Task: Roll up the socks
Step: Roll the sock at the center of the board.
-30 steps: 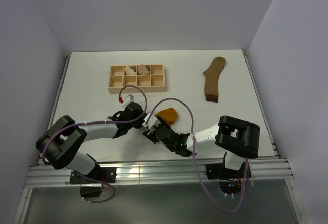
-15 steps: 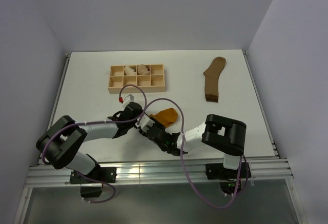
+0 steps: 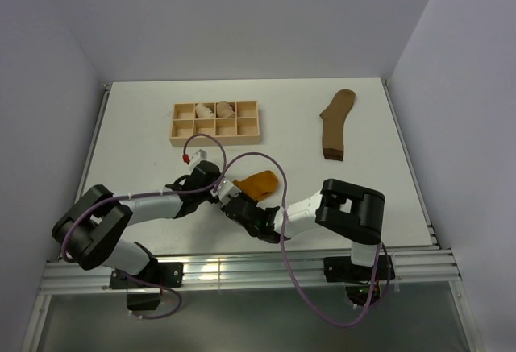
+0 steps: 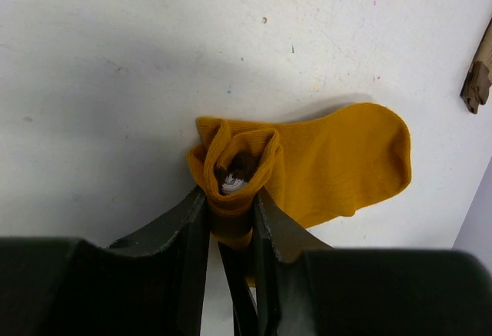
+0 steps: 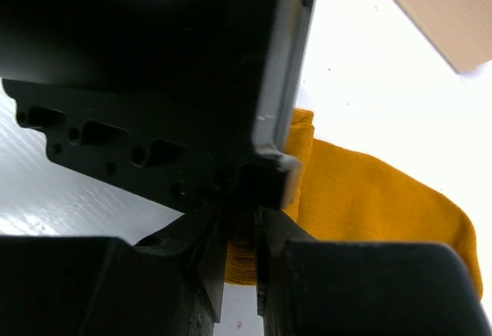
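The mustard-orange sock (image 3: 260, 183) lies on the table near the front, its cuff end rolled into a tight tube (image 4: 233, 168) with white and brown showing inside. My left gripper (image 3: 216, 188) (image 4: 231, 207) is shut on that rolled end. My right gripper (image 3: 235, 204) (image 5: 241, 245) comes in from the near side, right against the left one, its jaws pinched on the same sock's fabric (image 5: 369, 197). The olive-brown sock (image 3: 333, 122) (image 4: 478, 74) lies flat at the far right, away from both grippers.
A wooden compartment tray (image 3: 214, 137) (image 5: 438, 13) stands at the back left, with pale rolled bundles (image 3: 214, 111) in two of its back cells. The left arm's cable (image 3: 211, 144) loops above the two grippers. White walls border the table.
My right gripper has stayed beside the left gripper and closed from partly open onto the mustard sock. The left gripper has kept its grip on the rolled end.
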You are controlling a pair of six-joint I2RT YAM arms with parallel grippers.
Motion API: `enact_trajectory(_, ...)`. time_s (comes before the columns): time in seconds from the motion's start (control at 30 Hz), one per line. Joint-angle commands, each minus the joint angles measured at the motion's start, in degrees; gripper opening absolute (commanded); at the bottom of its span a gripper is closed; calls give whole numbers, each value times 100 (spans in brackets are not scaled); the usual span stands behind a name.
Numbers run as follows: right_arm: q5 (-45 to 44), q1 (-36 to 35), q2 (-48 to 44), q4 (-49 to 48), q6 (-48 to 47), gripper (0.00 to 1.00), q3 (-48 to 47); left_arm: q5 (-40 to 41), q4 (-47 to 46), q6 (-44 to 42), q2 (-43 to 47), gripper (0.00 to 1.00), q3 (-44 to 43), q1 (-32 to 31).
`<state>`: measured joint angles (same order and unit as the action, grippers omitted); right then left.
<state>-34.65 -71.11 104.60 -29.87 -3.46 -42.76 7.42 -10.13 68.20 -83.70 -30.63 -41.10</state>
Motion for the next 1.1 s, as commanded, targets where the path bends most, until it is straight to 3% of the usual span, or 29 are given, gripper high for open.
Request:
enact_trajectory(0.0,591,9,289,736,522,0,-21,-250,99,140,240,16,154,49)
enact_trajectory(0.2,846,36,228,886,619,0,14,-311,116,193,381,36,216,181)
enact_trajectory(0.33,960,45,184,842,654,0,110,-346,55,272,626,66,338,339)
enact_trajectory(0.43,1013,45,175,772,628,0,163,-443,116,211,749,75,347,576)
enact_trajectory(0.63,1083,53,87,579,601,0,295,-645,231,79,943,80,435,1042)
enact_trajectory(0.8,1434,45,-106,394,461,0,487,-979,55,-333,777,77,252,1394)
enact_trajectory(1.07,1708,45,-291,254,452,0,638,-2453,-68,-1739,-646,74,-1039,1377)
